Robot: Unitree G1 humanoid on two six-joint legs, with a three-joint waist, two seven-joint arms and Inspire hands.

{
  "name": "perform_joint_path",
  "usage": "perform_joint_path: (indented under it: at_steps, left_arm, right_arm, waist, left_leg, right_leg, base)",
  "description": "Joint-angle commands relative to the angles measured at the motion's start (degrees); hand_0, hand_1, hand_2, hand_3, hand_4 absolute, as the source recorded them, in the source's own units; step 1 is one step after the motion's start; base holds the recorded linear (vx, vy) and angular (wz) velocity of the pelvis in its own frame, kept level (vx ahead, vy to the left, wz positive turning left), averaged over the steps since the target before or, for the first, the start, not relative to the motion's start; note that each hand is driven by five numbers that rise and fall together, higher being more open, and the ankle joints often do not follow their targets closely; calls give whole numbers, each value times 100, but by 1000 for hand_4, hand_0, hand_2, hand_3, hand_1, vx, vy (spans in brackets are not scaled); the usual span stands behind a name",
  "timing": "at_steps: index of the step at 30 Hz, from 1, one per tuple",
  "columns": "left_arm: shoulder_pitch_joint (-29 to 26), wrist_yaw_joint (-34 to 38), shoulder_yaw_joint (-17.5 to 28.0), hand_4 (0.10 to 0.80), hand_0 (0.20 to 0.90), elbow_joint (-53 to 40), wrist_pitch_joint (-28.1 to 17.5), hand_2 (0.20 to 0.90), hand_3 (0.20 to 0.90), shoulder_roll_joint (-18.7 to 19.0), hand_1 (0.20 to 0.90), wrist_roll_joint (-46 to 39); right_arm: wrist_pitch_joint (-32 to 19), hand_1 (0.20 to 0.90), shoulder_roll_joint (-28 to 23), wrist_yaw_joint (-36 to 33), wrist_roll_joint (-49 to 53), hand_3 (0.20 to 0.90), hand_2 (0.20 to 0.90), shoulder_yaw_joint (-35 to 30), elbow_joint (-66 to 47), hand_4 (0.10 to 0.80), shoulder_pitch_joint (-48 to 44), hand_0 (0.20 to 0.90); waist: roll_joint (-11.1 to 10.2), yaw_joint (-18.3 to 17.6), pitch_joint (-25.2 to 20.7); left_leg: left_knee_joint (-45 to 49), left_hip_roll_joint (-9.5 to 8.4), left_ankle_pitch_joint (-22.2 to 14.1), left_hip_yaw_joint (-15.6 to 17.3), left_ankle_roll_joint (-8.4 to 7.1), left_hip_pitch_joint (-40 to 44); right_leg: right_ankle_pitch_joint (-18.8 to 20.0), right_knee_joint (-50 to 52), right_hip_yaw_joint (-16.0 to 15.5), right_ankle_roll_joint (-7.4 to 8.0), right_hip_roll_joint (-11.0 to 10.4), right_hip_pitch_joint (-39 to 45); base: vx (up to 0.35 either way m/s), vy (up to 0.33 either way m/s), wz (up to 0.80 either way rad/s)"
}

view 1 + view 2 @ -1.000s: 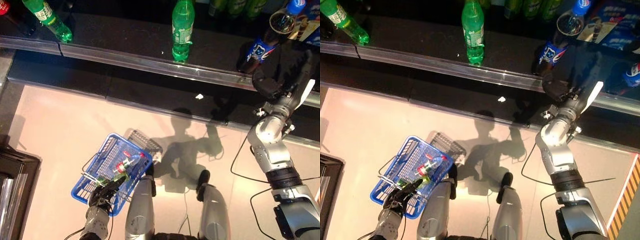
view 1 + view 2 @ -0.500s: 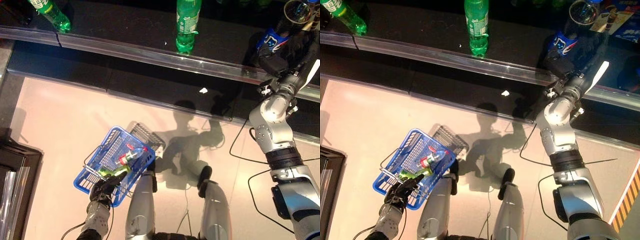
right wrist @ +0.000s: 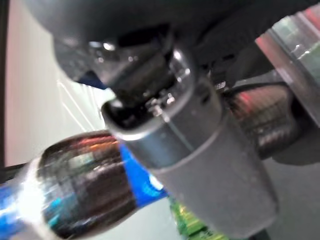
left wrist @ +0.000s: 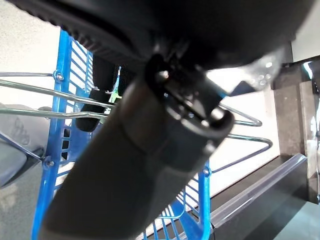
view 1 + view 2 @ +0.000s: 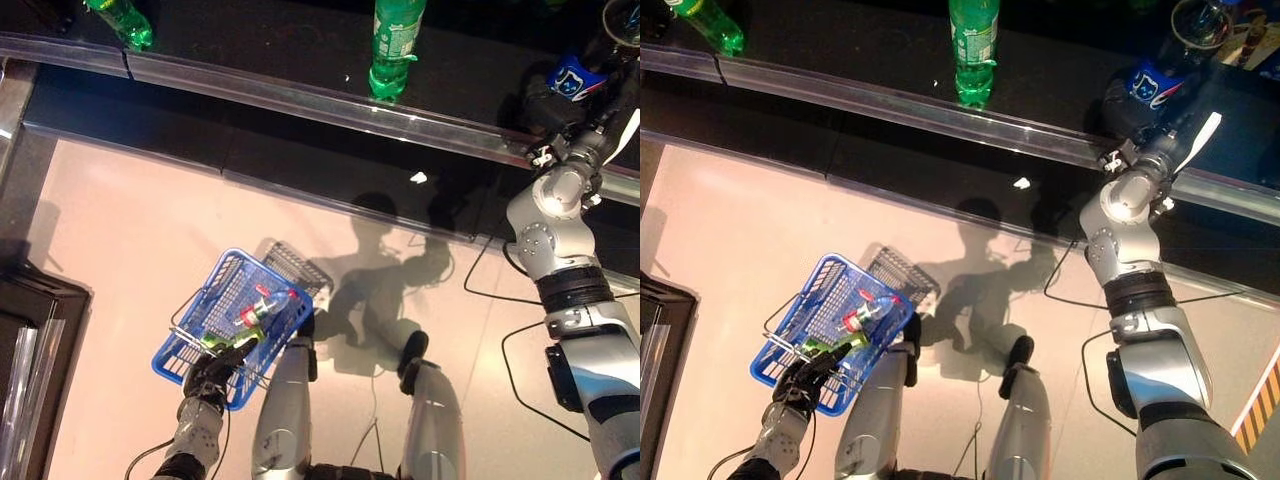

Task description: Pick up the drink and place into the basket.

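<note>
A dark cola bottle [image 5: 1155, 85] with a blue label stands tilted on the black shelf [image 5: 250, 50] at the far right. My right hand [image 5: 1128, 108] is open at its lower part. In the right wrist view the thumb [image 3: 200, 150] lies across the cola bottle [image 3: 85, 185]. Low on the left, a blue basket [image 5: 232, 258] hangs over the floor, and my left hand [image 5: 210, 375] is shut on its wire handle [image 4: 240, 117]. Inside lie a red-capped bottle [image 5: 262, 305] and a green one [image 5: 215, 340].
A green bottle [image 5: 395, 40] stands mid-shelf and another [image 5: 120, 18] lies tilted at the far left. A metal rail [image 5: 300, 95] edges the shelf, with a dark ledge below it. A dark cabinet [image 5: 25, 340] stands at the left of the floor.
The camera has shifted. My right hand has moved closer to the cola bottle and is still open. The left hand still holds the basket.
</note>
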Motion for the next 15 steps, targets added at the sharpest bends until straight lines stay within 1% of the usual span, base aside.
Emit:
perform_joint_path:
  at_steps: [1, 4, 5, 6, 7, 15]
  left_arm:
    - [587, -212, -494, 100, 300, -576, -213, 300, 200, 191, 300, 52]
    - [595, -240, -494, 100, 300, -580, -216, 300, 200, 190, 300, 13]
    - [606, -251, -505, 100, 300, -608, -228, 300, 200, 189, 300, 10]
    - [608, -250, -506, 100, 300, -615, -225, 300, 200, 190, 300, 11]
    - [621, -256, -511, 100, 300, -634, -216, 300, 200, 207, 300, 11]
    - [659, -332, -515, 100, 300, -705, -200, 300, 200, 248, 300, -49]
  right_arm:
    - [-437, 900, -977, 183, 42, 900, 900, 303, -71, 800, -1142, 900]
    - [-446, 900, -1015, 237, 93, 900, 900, 379, 121, 800, -1304, 900]
    - [-449, 533, -1029, 249, 126, 472, 533, 402, 193, 372, -1372, 533]
    - [-443, 352, -1034, 237, 119, 260, 352, 408, 216, 160, -1394, 352]
    - [-455, 300, -1059, 255, 95, 200, 300, 421, 292, 100, -1433, 300]
    - [-508, 300, -1212, 326, 177, 200, 300, 533, 636, 100, -1643, 300]
  waist:
    - [182, 49, -109]
    - [207, 62, -109]
    - [211, 78, -109]
    - [212, 82, -109]
    - [212, 96, -109]
    - [212, 141, -109]
  left_leg:
    - [375, 92, -62, -439, 27, -171]
    - [374, 68, -70, -437, 36, -205]
    - [357, 55, -83, -434, 43, -225]
    - [352, 52, -86, -432, 45, -231]
    - [340, 45, -95, -431, 52, -241]
    - [267, 34, -111, -423, 63, -241]
  right_leg:
    - [291, -221, -12, -219, 79, -134]
    - [274, -178, 1, -223, 71, -194]
    - [273, -176, -3, -220, 63, -222]
    - [273, -175, -4, -218, 61, -229]
    - [276, -168, -8, -216, 58, -248]
    - [282, -167, -43, -207, 47, -276]
  base:
    - [0, 0, 0]
    - [-15, 34, 2]
    - [0, 0, 0]
    - [-17, 11, 3]
    - [-10, 0, 5]
    - [-12, 2, 6]
